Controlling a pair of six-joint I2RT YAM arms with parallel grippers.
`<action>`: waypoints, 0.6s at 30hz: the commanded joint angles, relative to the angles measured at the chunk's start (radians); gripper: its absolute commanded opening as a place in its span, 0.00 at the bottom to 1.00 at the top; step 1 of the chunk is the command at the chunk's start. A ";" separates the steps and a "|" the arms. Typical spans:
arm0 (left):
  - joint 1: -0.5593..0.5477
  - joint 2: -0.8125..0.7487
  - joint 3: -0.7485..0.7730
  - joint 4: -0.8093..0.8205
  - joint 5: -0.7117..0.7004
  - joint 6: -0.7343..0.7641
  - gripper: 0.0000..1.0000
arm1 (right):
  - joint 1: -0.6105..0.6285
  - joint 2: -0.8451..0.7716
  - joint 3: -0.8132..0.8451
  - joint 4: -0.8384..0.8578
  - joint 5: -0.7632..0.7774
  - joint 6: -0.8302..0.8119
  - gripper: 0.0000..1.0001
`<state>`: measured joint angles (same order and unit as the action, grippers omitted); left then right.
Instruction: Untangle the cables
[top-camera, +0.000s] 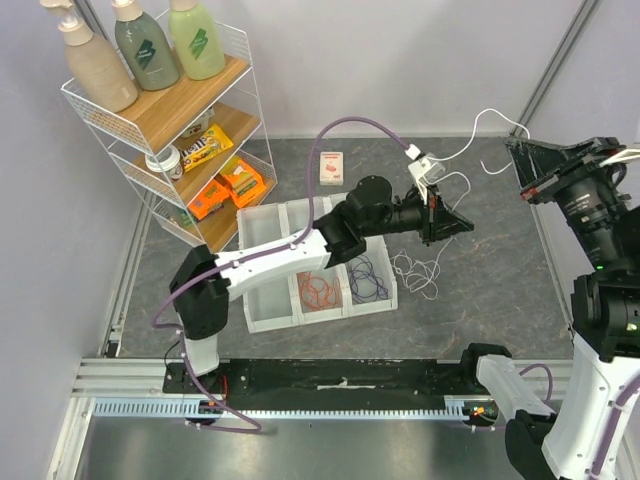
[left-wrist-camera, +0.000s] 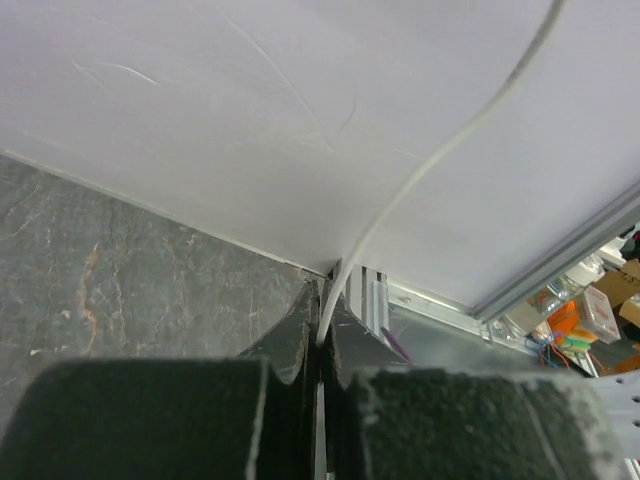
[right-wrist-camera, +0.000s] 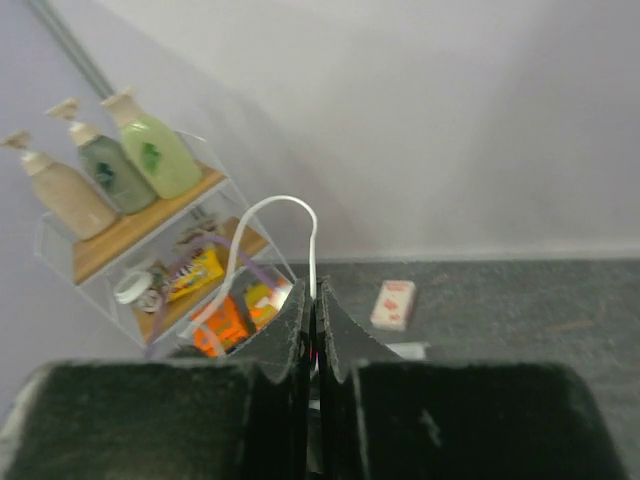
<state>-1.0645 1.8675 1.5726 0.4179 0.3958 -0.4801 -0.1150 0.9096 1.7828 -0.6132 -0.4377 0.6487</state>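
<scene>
A white cable (top-camera: 487, 117) hangs in the air between my two grippers, and its slack lies bunched on the dark mat (top-camera: 418, 270). My left gripper (top-camera: 462, 224) is shut on it right of the tray; in the left wrist view the cable (left-wrist-camera: 430, 170) rises from the shut jaws (left-wrist-camera: 322, 300). My right gripper (top-camera: 515, 150) is shut on the other part; in the right wrist view the cable (right-wrist-camera: 270, 212) loops up from the shut jaws (right-wrist-camera: 313, 290). An orange-red cable (top-camera: 318, 290) and a blue-purple cable (top-camera: 367, 280) lie in separate tray compartments. No black cable shows.
The white three-part tray (top-camera: 262, 318) stands mid-table, partly under the left arm. A wire shelf (top-camera: 150, 125) with bottles and snack packs stands at the back left. A small pink-and-white box (top-camera: 331, 167) lies behind the tray. A metal rail (top-camera: 130, 375) runs along the front.
</scene>
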 joint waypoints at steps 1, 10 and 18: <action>-0.005 -0.184 0.072 -0.160 -0.017 0.087 0.02 | 0.002 -0.015 -0.166 -0.066 0.174 -0.098 0.10; -0.005 -0.275 0.295 -0.382 -0.046 0.129 0.02 | 0.002 0.031 -0.509 -0.063 0.226 -0.199 0.57; -0.003 -0.275 0.444 -0.498 -0.100 0.164 0.02 | 0.002 0.043 -0.808 -0.048 0.102 -0.185 0.78</action>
<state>-1.0645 1.5883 1.9465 0.0269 0.3351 -0.3725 -0.1150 0.9600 1.0813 -0.6838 -0.2558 0.4770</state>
